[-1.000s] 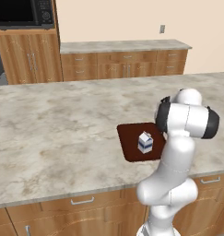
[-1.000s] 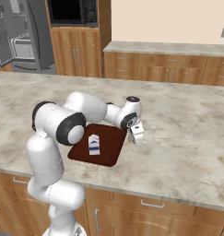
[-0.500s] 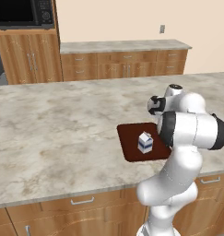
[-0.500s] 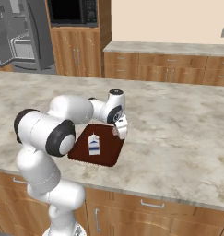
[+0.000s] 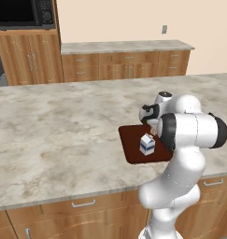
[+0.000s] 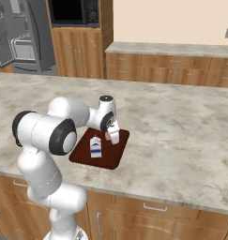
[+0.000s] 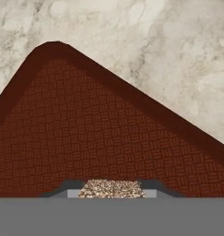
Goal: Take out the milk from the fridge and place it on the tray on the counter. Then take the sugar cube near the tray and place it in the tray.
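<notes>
Tray (image 7: 109, 133) matt, basket-weave texture; counter (image 7: 178, 50) marbled stone; sugar cube (image 7: 111, 188) grainy, speckled

In the left base view the arm's own elbow is covering the right part of the tray (image 5: 131, 142) and hiding the gripper's fingers. In the hand view the sugar cube (image 7: 111, 188) is showing just its speckled top between the finger tips, the rest cut off below; the tray's sides are running out past both picture edges. In the right base view the fridge (image 6: 19, 37) is getting cropped by the top and left edges, and the cube in the gripper (image 6: 114, 137) is too small to make out.
</notes>
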Tool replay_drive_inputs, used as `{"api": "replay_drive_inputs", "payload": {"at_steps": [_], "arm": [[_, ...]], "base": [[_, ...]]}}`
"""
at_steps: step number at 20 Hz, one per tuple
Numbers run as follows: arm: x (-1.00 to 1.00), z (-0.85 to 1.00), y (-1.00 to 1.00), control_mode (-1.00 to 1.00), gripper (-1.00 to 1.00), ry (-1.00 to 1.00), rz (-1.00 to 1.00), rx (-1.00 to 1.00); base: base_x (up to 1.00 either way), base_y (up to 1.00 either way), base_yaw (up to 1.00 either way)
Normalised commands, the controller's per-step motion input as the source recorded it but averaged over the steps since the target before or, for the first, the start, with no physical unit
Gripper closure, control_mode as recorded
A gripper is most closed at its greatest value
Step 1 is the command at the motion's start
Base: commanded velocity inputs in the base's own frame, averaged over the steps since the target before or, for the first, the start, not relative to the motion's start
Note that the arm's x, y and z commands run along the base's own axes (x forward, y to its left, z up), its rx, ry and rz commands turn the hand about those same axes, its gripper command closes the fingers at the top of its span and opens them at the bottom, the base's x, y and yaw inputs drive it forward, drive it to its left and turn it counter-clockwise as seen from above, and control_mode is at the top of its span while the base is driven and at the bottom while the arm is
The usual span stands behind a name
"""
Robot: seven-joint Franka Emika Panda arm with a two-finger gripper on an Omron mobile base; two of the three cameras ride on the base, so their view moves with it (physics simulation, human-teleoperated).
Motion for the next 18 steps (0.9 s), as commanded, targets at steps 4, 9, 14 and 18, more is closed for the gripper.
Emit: {"api": "replay_drive_inputs", "payload": {"at_steps": [4, 9, 14, 18], "arm": [[0.48, -0.39, 0.00, -1.00, 1.00, 0.00, 0.08, 0.00], [0.51, -0.24, 0.00, -1.00, 1.00, 0.02, 0.03, 0.00], [0.30, -0.28, 0.00, -1.00, 1.00, 0.04, 0.02, 0.00], [0.12, -0.31, 0.00, -1.00, 1.00, 0.01, 0.01, 0.00]], "base": [[0.00, 0.00, 0.00], [0.00, 0.00, 0.00], [0.00, 0.00, 0.00], [0.00, 0.00, 0.00]]}}
